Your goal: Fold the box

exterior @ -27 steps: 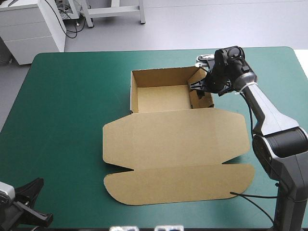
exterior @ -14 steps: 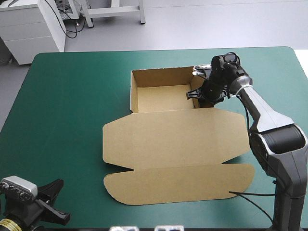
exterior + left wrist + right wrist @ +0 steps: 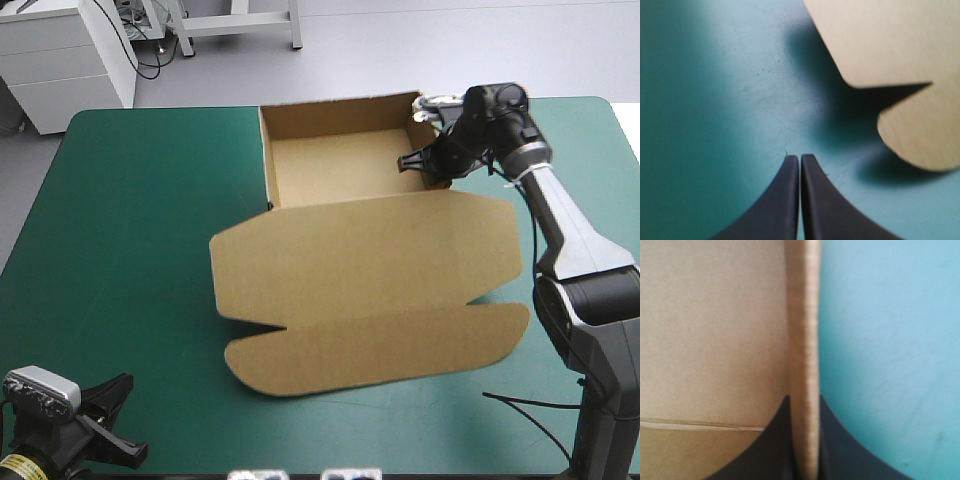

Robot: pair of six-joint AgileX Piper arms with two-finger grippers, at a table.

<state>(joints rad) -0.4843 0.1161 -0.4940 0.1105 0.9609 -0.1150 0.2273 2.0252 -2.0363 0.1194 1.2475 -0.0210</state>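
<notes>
Left end effector [image 3: 800, 165], in the lower left corner of the high view, has its black fingers pressed together on nothing. It hangs over the bare teal-green bench [image 3: 130, 220], with a rounded flap corner of the brown box [image 3: 370, 270] ahead of it and to one side, throwing a shadow on the cover. Across the middle of the frame the lid lies open, its long front flap nearest. Beyond it, at upper centre, the tray stands with its walls raised. Farthest off, at upper right, the right end effector [image 3: 804, 407] is clamped on the tray's right-hand wall, one finger inside and one outside. To do this step well, I would keep that pinch deep and square on the wall, move slowly so the tucked board does not spring loose, and bring the idle arm in to steady the lid.
</notes>
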